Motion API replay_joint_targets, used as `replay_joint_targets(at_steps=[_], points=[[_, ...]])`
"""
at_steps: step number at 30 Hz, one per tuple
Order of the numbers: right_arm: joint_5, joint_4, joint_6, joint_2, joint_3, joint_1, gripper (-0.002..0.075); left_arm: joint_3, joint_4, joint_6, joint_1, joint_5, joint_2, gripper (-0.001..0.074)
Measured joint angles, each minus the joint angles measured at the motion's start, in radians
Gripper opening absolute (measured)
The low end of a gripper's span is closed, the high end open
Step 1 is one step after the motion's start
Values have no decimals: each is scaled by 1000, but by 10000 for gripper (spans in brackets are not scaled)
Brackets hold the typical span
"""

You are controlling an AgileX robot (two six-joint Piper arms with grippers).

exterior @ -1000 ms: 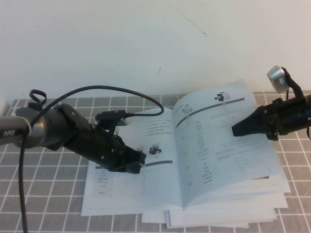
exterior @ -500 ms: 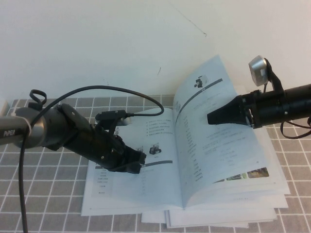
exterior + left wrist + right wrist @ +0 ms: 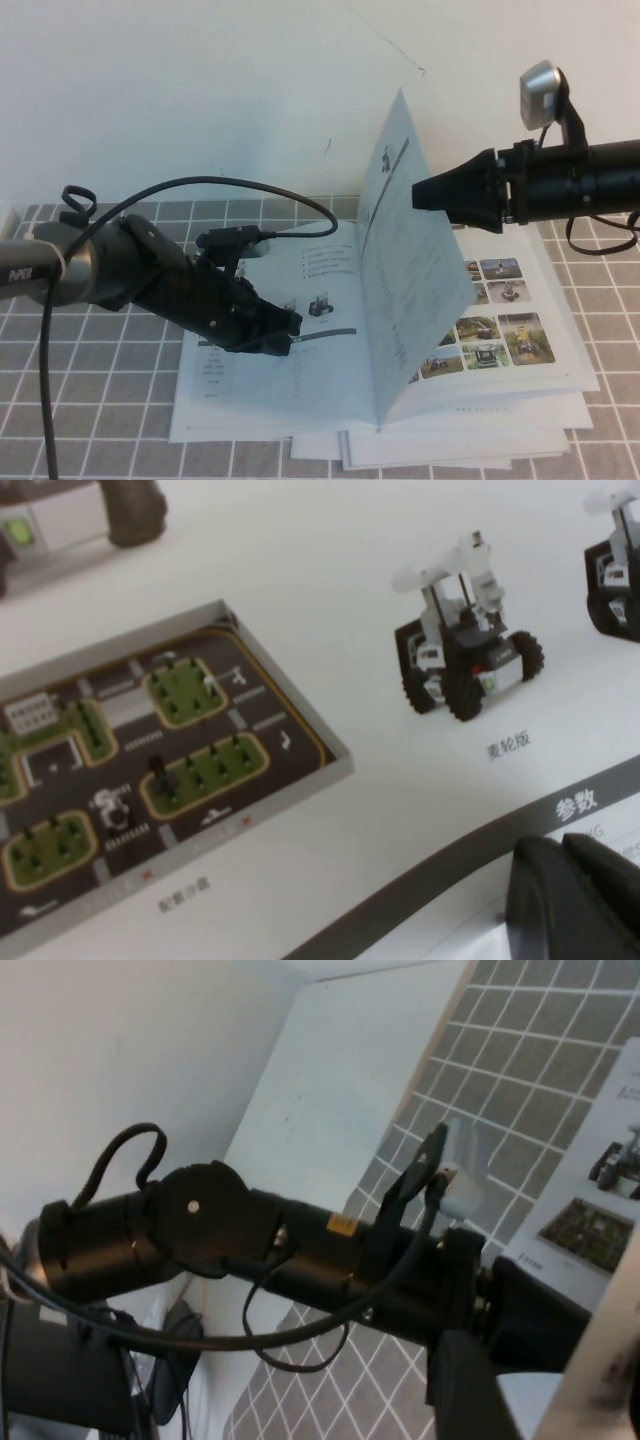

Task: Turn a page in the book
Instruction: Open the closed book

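Observation:
The book (image 3: 300, 400) lies open on the grid-patterned table. My right gripper (image 3: 420, 195) is wide open against the page (image 3: 410, 290) at its outer edge and holds it almost upright over the spine. In the right wrist view the page's edge (image 3: 600, 1370) runs between that gripper's (image 3: 545, 1365) jaws. My left gripper (image 3: 290, 335) is shut and presses its tips on the left-hand page. In the left wrist view its tips (image 3: 565, 850) rest by a grey header bar, below a small robot picture (image 3: 465, 655).
Under the raised page lies a page with a grid of colour photos (image 3: 500, 320). Plain white booklets (image 3: 470, 450) stick out below the book at the front. The left arm's black cable (image 3: 200, 190) loops above the table. A white wall stands close behind.
My right gripper has moved up and to the left with the page, which has swung from partly raised to nearly upright and uncovered the photo-grid page. My left gripper has stayed in place.

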Motion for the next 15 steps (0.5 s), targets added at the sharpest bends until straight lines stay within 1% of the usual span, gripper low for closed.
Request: replay_joint_targets(at_steps=[6, 9, 15], points=[[0, 48, -61, 0, 0, 69, 335, 0, -29, 10, 0, -11, 2, -4], [0, 78, -72, 0, 0, 75, 335, 0, -45, 15, 0, -17, 4, -4], [0, 82, -87, 0, 0, 75, 335, 2, -93, 26, 0, -22, -14, -4]])
